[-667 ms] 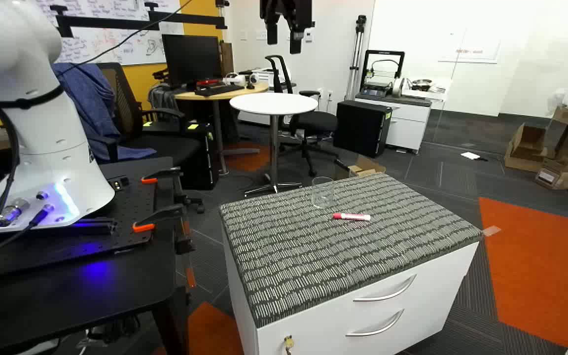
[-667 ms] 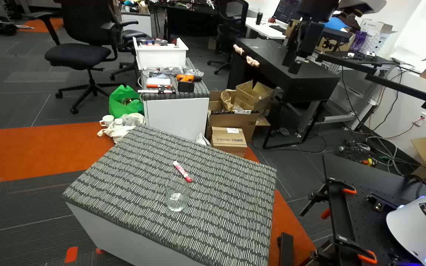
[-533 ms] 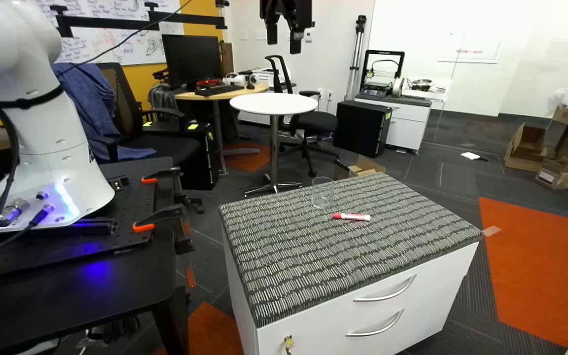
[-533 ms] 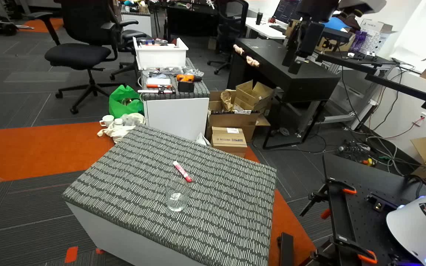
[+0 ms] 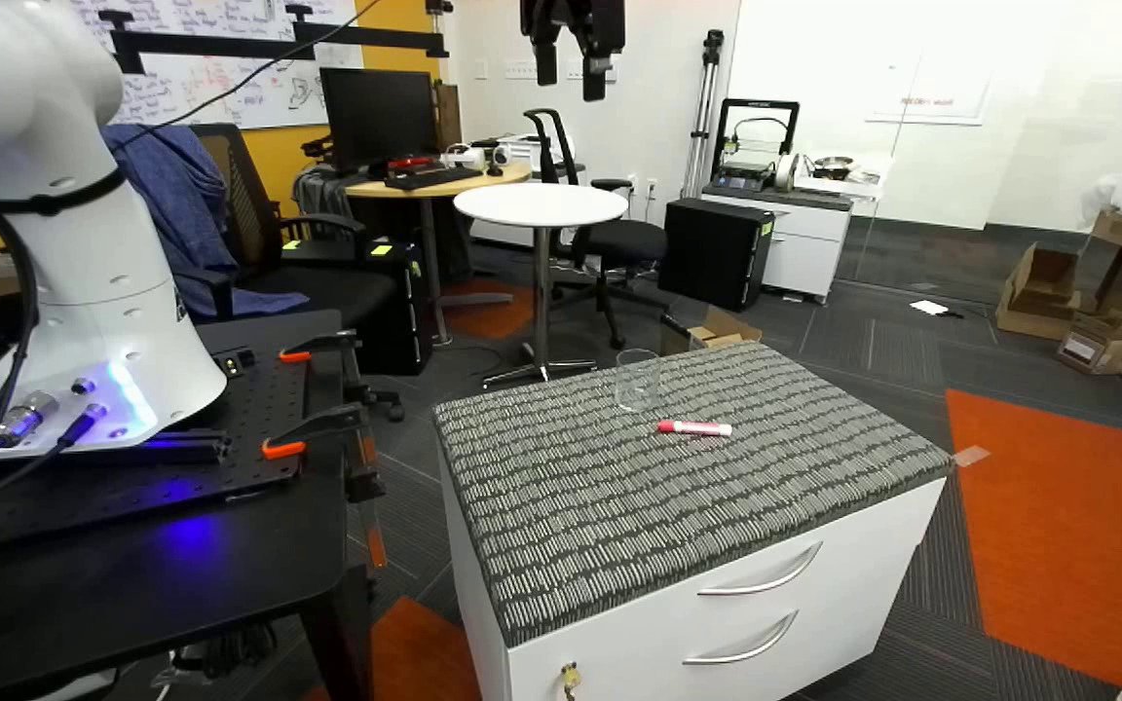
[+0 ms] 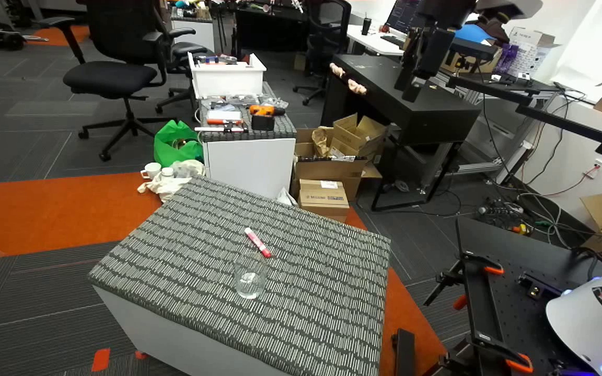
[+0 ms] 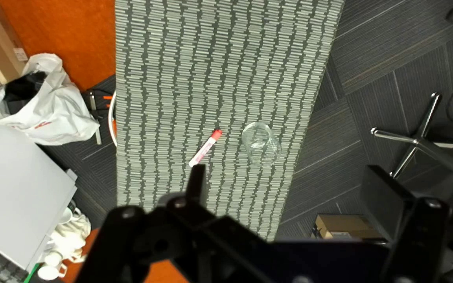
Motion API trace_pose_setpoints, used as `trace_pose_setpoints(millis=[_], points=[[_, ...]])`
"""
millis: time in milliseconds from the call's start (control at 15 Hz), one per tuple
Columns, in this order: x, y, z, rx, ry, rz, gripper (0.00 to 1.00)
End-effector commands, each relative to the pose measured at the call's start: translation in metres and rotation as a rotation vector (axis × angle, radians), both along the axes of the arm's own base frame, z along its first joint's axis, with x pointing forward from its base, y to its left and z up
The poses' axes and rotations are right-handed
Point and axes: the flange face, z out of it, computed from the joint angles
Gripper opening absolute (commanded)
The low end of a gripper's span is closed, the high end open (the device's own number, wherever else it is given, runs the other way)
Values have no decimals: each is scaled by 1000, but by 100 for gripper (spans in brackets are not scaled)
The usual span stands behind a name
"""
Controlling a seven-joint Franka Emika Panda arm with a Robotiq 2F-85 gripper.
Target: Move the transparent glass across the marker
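The transparent glass (image 5: 637, 382) stands upright on the patterned cabinet top, close to its rear edge in an exterior view. It also shows there in an exterior view (image 6: 251, 279) and in the wrist view (image 7: 261, 143). The marker (image 5: 695, 428), red with a whitish end, lies beside the glass, apart from it. It also shows in an exterior view (image 6: 257, 242) and the wrist view (image 7: 205, 147). My gripper (image 5: 571, 86) is high above the cabinet, open and empty. In the wrist view the gripper (image 7: 285, 169) has its fingers wide apart with nothing between them.
The cabinet top (image 5: 717, 516) has edges dropping to the floor on its sides. A round white table (image 5: 541, 204) stands behind it. Cardboard boxes (image 6: 324, 197) and another cabinet (image 6: 249, 162) with tools stand beyond it. The robot's black table (image 5: 162, 574) is alongside.
My gripper has shifted slightly, a little to the right and up in an exterior view. The glass and marker have not moved.
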Motion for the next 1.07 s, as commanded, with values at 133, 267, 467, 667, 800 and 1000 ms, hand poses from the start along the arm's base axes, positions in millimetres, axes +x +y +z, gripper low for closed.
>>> trace_pose_setpoints(millis=[133, 267, 467, 667, 800, 1000], points=[[27, 27, -7, -29, -150, -1, 100], [37, 40, -18, -21, -188, 14, 100], [53, 61, -39, 1, -231, 29, 100], [74, 82, -63, 27, -254, 54, 100], [89, 94, -81, 39, -262, 64, 100], [112, 107, -113, 39, -262, 89, 100]])
